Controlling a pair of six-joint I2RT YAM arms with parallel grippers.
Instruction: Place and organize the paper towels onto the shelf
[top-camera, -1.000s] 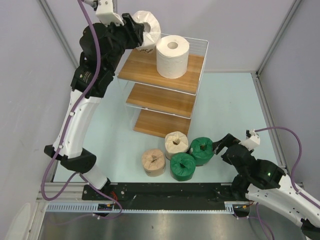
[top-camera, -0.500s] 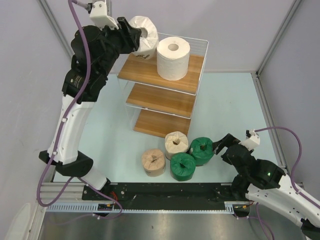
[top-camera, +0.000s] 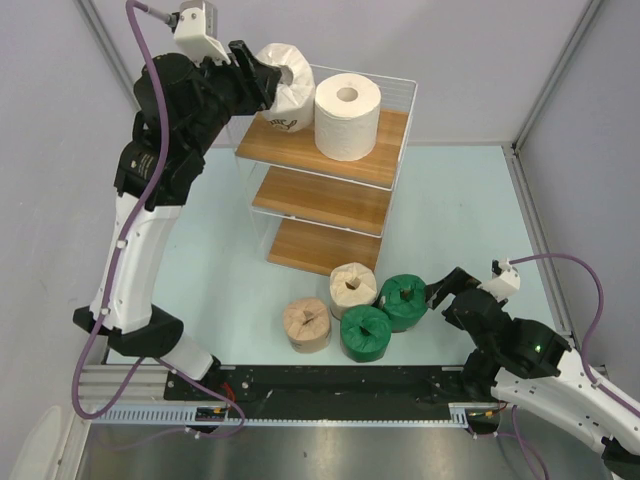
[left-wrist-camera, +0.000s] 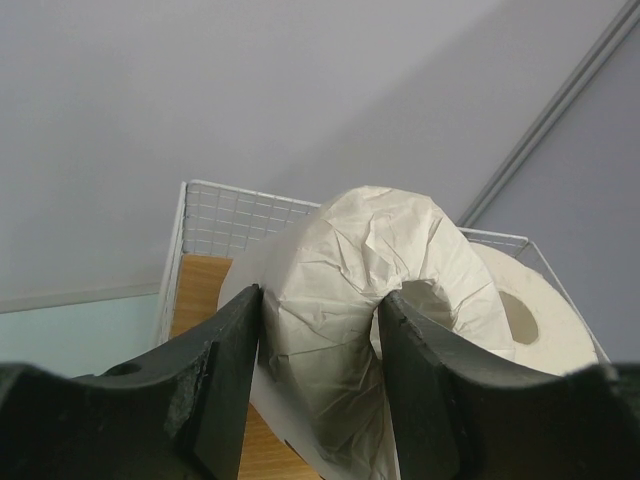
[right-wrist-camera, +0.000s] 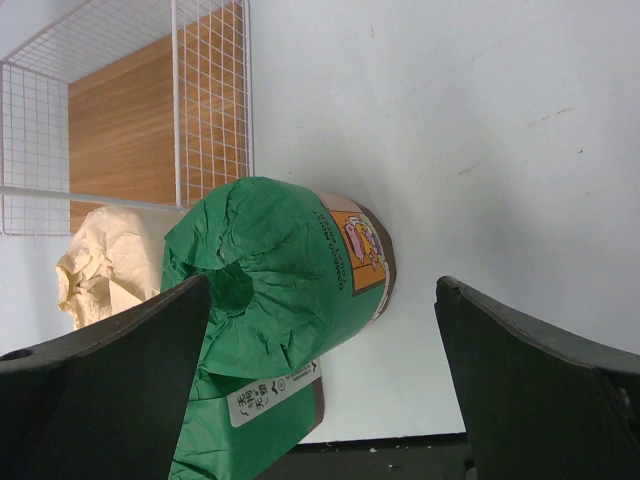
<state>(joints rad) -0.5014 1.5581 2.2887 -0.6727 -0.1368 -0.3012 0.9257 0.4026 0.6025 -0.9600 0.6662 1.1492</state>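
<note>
While my left fingers (left-wrist-camera: 232, 360) are clenched on the white paper-wrapped roll with a dark logo (top-camera: 287, 85), one finger lies outside the roll's wall and the other goes into its core hole. In the top view this roll is at the upper left of the frame. It is tilted, over the upper left corner of the top board of the three-tier white wire shelf with brown wooden boards (top-camera: 322, 198). Whether its lower edge touches the board, I cannot tell. Just to the right of it, the plain white cylindrical roll (top-camera: 347, 115) stands upright on the same top board, with the hole up.

Four more rolls stand close together on the pale green tabletop (top-camera: 455, 210), below the shelf in the lower middle of the frame. One beige wrapped roll (top-camera: 353, 287) is nearest to the shelf and a second beige wrapped roll (top-camera: 307, 323) is at its lower left. One dark green wrapped roll (top-camera: 404, 302) is at the right of the group and a second dark green wrapped roll (top-camera: 366, 333) is at the bottom.

My right fingers (right-wrist-camera: 110, 380) are released and spread wide, grasping nothing. They are low at the lower right of the frame, just beside the right-hand green roll. In the right wrist view that roll shows between them, nearer to the finger at the left; whether this finger touches it, I cannot tell.
</note>
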